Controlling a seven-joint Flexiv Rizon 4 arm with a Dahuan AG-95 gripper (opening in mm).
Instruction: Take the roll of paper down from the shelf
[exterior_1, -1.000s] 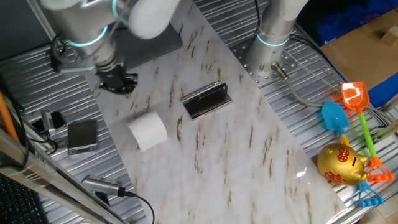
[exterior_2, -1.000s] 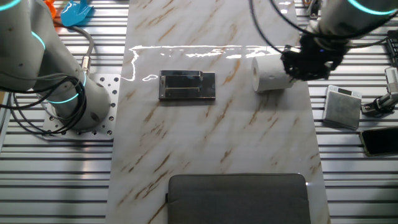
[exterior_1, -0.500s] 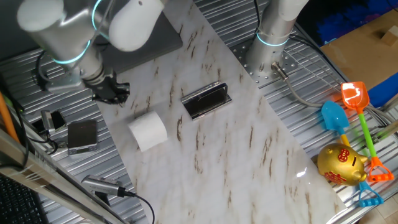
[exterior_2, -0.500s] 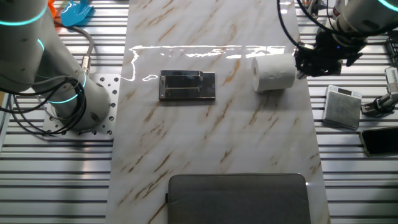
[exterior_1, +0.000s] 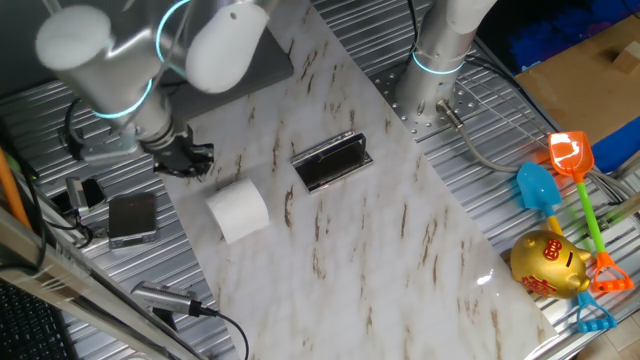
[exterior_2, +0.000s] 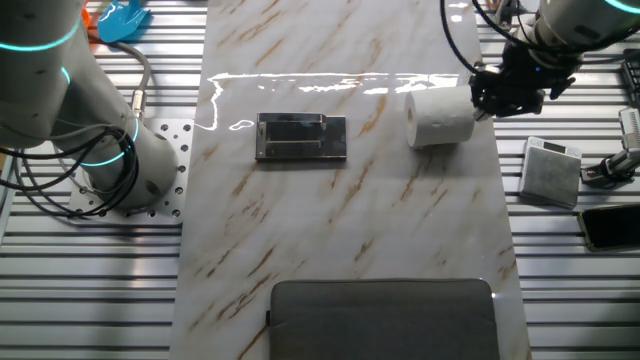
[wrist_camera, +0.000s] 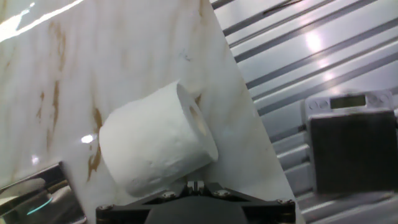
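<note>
The roll of paper (exterior_1: 238, 211) lies on its side on the marble table top, off the shelf (exterior_1: 332, 160). In the other fixed view the roll (exterior_2: 440, 117) lies to the right of the shelf (exterior_2: 301, 137), which is a dark glossy rack and carries nothing. My gripper (exterior_1: 188, 160) hangs just beyond the roll's end, by the table's edge (exterior_2: 507, 92). In the hand view the roll (wrist_camera: 155, 146) fills the middle, its hollow core facing right. The fingertips (wrist_camera: 196, 185) are pressed together with nothing between them.
A flat grey square box (exterior_2: 550, 170) lies on the ribbed metal beside the table; it also shows in the hand view (wrist_camera: 351, 143). A large grey mat (exterior_2: 380, 318) lies at the table's near end. Toys (exterior_1: 560, 215) and the arm's base (exterior_1: 435, 75) stand far off.
My gripper moved off the roll toward the table's edge, then came slightly back toward the roll. The roll and shelf have not moved.
</note>
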